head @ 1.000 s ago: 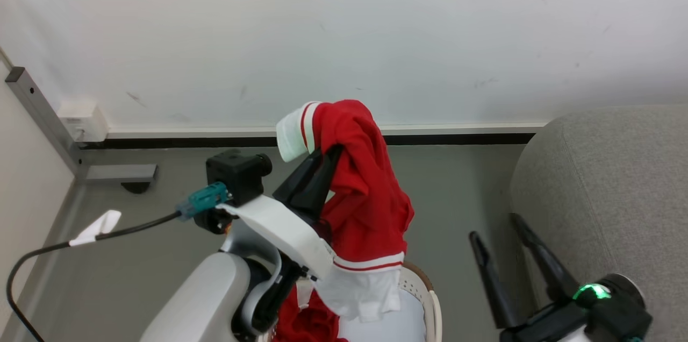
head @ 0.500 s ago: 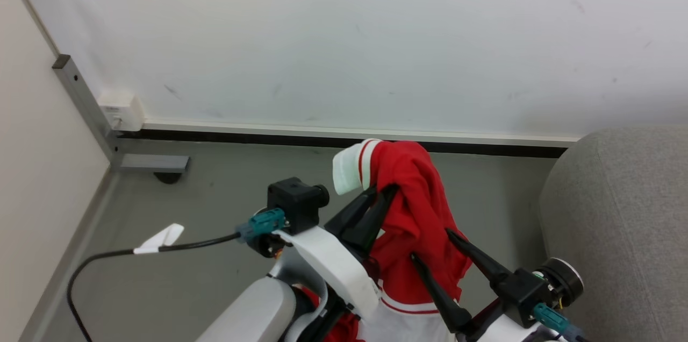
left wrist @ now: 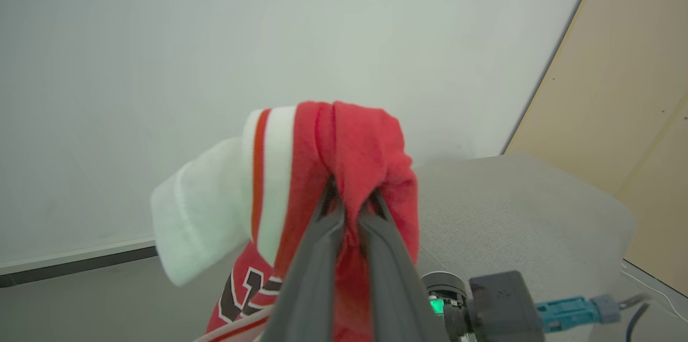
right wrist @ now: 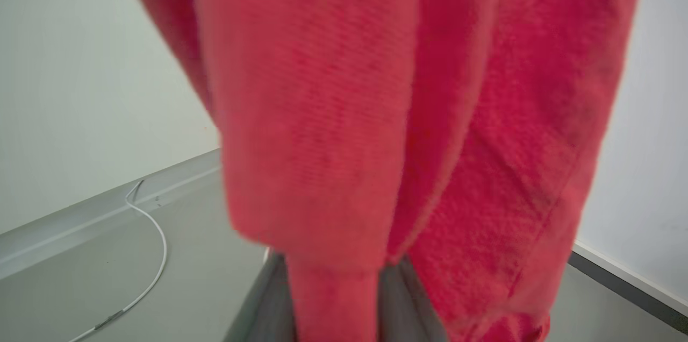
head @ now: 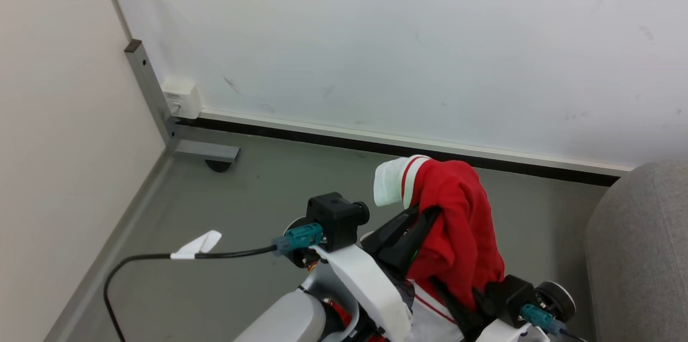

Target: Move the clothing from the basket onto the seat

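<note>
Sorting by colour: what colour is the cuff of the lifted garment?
The garment's cuff is white, edged by a red stripe; clearest in the left wrist view.

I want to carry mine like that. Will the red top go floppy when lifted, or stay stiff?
Probably floppy: the red top droops in loose folds. Likely light, since a narrow pinch near its white cuff holds it up. Its fuzzy-looking weave probably isn't slippery.
</note>
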